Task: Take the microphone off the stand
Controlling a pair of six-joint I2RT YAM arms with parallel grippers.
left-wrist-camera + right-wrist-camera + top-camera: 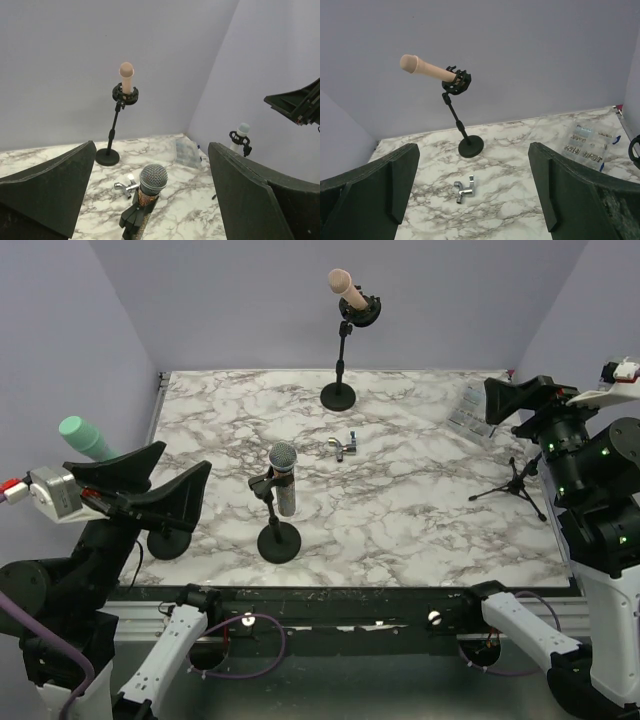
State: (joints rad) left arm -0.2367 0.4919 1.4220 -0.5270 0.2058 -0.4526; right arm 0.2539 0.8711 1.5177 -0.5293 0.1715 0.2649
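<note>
A microphone point(283, 472) with a grey mesh head point(153, 179) stands upright in a black clip point(131, 216) on a short round-based stand point(278, 540) at the table's near middle. My left gripper point(185, 462) hovers open just left of it, and in the left wrist view the gripper point(152, 149) has the microphone centred between its wide-apart fingers, not touching. A pink microphone point(345, 288) sits tilted in a taller stand point(338, 395) at the back. My right gripper point(493, 402) is open at the right edge, empty, facing the pink microphone point(427, 67).
A green microphone point(85, 437) on a round base point(168, 543) stands behind my left arm. A white microphone point(242, 131) sits on a tripod stand point(515, 482) at the right. A metal fitting point(345, 447) lies mid-table. A clear bag of small parts point(470, 410) lies at the back right.
</note>
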